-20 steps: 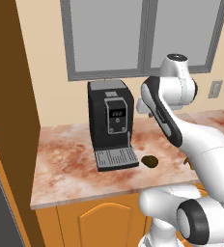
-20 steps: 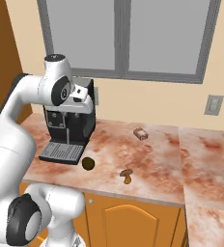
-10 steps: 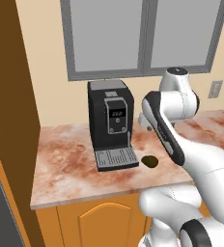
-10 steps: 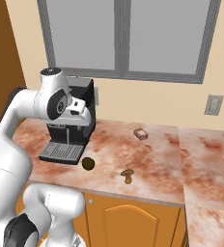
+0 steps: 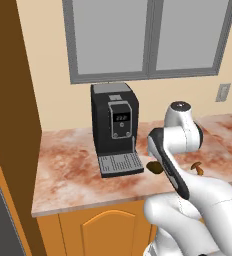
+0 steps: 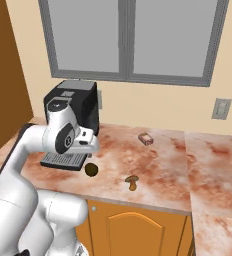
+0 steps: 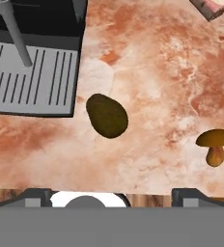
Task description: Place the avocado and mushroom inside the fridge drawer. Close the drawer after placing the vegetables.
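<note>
End effector (image 7: 106,193) jaws apart, above avocado (image 7: 107,116); mushroom (image 7: 215,144) off to side on counter (image 7: 157,72)

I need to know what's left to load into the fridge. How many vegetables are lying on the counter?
2. The avocado lies just off the coffee machine's drip tray; the mushroom stands further along the counter, apart from it. More could be hidden behind the arm.

base views flank counter (image 5: 73,175), hand view straight down, close

Your arm (image 6: 33,145) is bent low and forward, wrist turned downward, gripper (image 7: 106,194) fingers spread wide, holding nothing.
</note>
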### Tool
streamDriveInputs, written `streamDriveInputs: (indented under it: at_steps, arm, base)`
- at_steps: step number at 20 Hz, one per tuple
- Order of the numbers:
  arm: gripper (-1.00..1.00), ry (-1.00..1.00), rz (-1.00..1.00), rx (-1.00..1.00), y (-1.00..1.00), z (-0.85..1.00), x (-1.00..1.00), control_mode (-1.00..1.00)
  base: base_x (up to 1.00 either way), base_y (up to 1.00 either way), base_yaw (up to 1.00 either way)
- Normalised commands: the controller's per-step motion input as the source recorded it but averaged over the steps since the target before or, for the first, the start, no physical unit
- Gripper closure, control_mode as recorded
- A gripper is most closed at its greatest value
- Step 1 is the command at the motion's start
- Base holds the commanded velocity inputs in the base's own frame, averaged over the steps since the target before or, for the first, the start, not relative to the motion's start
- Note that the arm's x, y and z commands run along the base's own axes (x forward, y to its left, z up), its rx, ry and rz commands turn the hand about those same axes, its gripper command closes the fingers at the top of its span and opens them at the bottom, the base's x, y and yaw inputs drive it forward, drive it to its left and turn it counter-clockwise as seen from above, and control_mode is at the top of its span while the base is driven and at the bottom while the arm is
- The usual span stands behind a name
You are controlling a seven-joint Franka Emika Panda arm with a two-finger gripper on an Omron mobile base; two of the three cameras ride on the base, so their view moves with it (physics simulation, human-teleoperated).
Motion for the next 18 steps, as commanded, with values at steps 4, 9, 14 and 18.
streamDriveInputs:
  at_steps: [4,9,14,18]
  arm:
    - [-1.00,-0.02,0.13,0.00,-0.16,-0.27,0.00,-1.00]
    - [-1.00,0.00,0.15,0.00,0.00,-0.41,0.04,-1.00]
    - [-1.00,0.00,0.11,0.00,0.00,-0.45,0.19,-1.00]
    - [-1.00,0.07,0.02,-0.01,0.00,-0.10,0.36,-1.00]
  base:
    - [0.00,0.00,0.00]
    - [0.00,0.00,0.00]
    - [0.00,0.00,0.00]
    - [0.00,0.00,0.00]
